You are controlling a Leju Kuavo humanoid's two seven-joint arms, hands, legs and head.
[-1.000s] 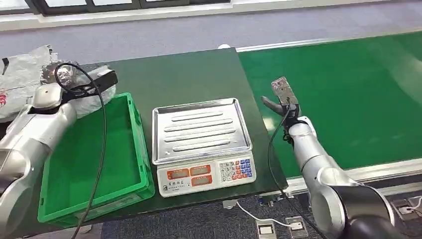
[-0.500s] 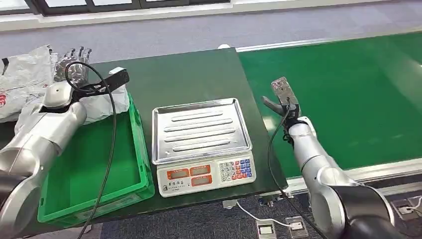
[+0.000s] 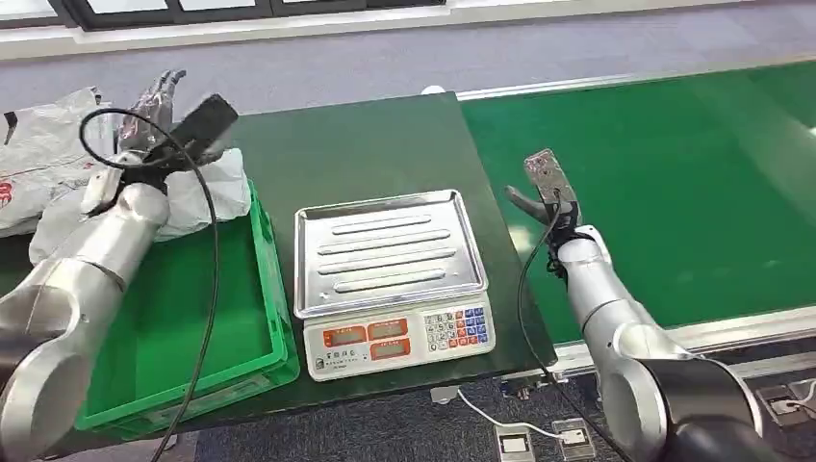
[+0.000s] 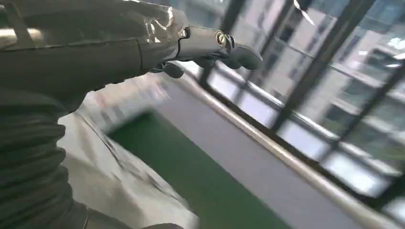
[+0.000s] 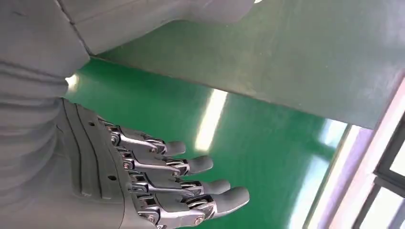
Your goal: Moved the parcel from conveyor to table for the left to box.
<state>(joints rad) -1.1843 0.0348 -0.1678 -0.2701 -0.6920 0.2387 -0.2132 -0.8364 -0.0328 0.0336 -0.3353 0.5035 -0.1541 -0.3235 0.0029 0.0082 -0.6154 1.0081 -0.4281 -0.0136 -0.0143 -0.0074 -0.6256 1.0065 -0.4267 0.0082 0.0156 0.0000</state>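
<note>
Parcel [image 3: 207, 192]: white plastic mailer, crumpled, lying at the far left of the dark table [image 3: 385, 144], draped over the far rim of the green crate [image 3: 274, 318]; long axis runs roughly left to right.
Left hand [image 3: 159, 106]: raised above the parcel, fingers extended and released, grasping nothing.
Right hand [image 3: 544, 188]: held over the left end of the green conveyor [image 3: 674, 183], fingers spread, empty.
Scale [image 3: 390, 279]: steel pan, on the table between crate and conveyor.
More white bags [image 3: 38, 164]: far left.
</note>
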